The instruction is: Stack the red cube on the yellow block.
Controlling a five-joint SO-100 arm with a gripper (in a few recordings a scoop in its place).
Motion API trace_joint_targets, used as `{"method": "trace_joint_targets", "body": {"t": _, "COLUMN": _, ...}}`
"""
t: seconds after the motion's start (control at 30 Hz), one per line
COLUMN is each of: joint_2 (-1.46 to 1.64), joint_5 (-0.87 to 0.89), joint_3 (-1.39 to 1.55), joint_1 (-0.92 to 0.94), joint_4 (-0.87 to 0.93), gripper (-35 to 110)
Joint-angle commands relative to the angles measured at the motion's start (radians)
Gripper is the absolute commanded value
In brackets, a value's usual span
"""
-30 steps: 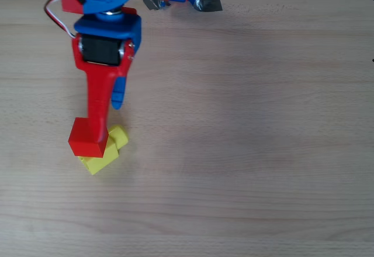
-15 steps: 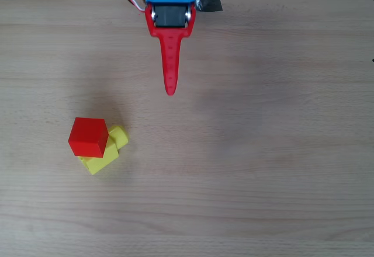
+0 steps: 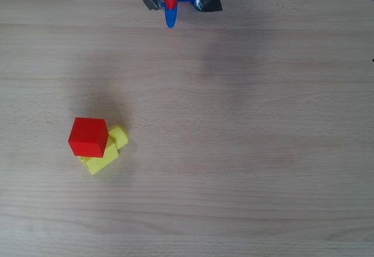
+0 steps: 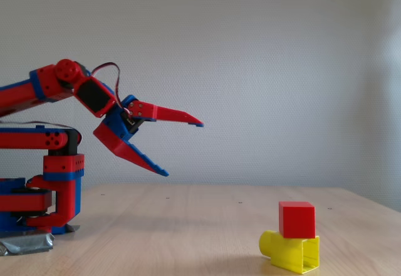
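Even, diffuse daylight; both views are bright and free of glare. In the overhead view the wooden table [image 3: 245,152] is sharp across the frame, its grain legible to the edges, with a faint soft shadow lying up and to the left of the red cube [image 3: 88,136] and yellow block [image 3: 105,152]. In the fixed view the plain wall [image 4: 250,50] is evenly lit, slightly brighter at right; edges are crisp, without motion blur.

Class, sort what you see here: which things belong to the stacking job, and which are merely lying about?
Belong to the job:
red cube, resting on the yellow block
gripper, open, back near the arm's base

Lying about:
grey tape at the arm's base
wooden table
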Motion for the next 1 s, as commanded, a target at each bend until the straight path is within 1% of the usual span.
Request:
{"method": "trace_joint_targets", "body": {"t": 0.0, "joint_2": 0.081, "joint_5": -0.029, "joint_3": 0.002, "joint_1": 0.015, "joint_4": 0.038, "gripper": 42}}
{"method": "trace_joint_targets", "body": {"t": 0.13, "joint_2": 0.103, "joint_5": -0.029, "joint_3": 0.064, "joint_1": 0.014, "joint_4": 0.049, "gripper": 43}}
{"method": "trace_joint_targets", "body": {"t": 0.33, "joint_2": 0.103, "joint_5": 0.000, "joint_3": 0.216, "joint_1": 0.011, "joint_4": 0.000, "gripper": 44}}
{"method": "trace_joint_targets", "body": {"t": 0.8, "joint_2": 0.103, "joint_5": -0.009, "joint_3": 0.215, "joint_1": 0.018, "joint_4": 0.014, "gripper": 41}}
{"method": "trace_joint_targets", "body": {"t": 0.83, "joint_2": 0.103, "joint_5": -0.017, "joint_3": 0.215, "joint_1": 0.018, "joint_4": 0.014, "gripper": 39}}
{"method": "trace_joint_targets", "body": {"t": 0.87, "joint_2": 0.103, "joint_5": -0.038, "joint_3": 0.213, "joint_1": 0.017, "joint_4": 0.017, "gripper": 34}}
{"method": "trace_joint_targets", "body": {"t": 0.93, "joint_2": 0.103, "joint_5": -0.052, "joint_3": 0.213, "joint_1": 0.011, "joint_4": 0.021, "gripper": 19}}
{"method": "trace_joint_targets", "body": {"t": 0.97, "joint_2": 0.103, "joint_5": -0.060, "joint_3": 0.213, "joint_1": 0.011, "joint_4": 0.023, "gripper": 6}}
